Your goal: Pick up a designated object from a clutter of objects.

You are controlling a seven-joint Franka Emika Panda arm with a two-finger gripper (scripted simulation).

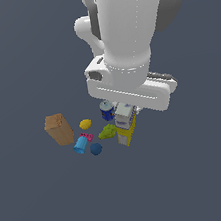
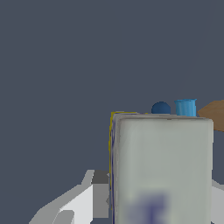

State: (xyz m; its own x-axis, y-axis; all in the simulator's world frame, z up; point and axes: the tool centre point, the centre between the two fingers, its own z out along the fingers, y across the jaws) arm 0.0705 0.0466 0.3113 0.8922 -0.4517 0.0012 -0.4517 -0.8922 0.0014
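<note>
The designated long box (image 1: 126, 125) stands upright, white-grey on top and yellow below, at the exterior view's right end of the clutter. In the wrist view its white-grey face with a bluish mark (image 2: 162, 170) fills the lower part. My gripper (image 1: 125, 111) comes down over its top end, mostly hidden under the white hand. In the wrist view the gripper (image 2: 157, 192) has one finger (image 2: 98, 192) against one side of the box and the other at the opposite edge, so it is shut on the box. I cannot tell whether the box is off the floor.
Beside the box lie a green lump (image 1: 107, 131), blue can (image 1: 106, 110), lemon (image 1: 85, 124), pink block (image 1: 86, 136), blue cup (image 1: 80, 145), blue ball (image 1: 96, 148) and brown box (image 1: 59, 129). The wrist view shows the ball (image 2: 160, 108), cup (image 2: 185, 107) and brown box (image 2: 214, 114) beyond.
</note>
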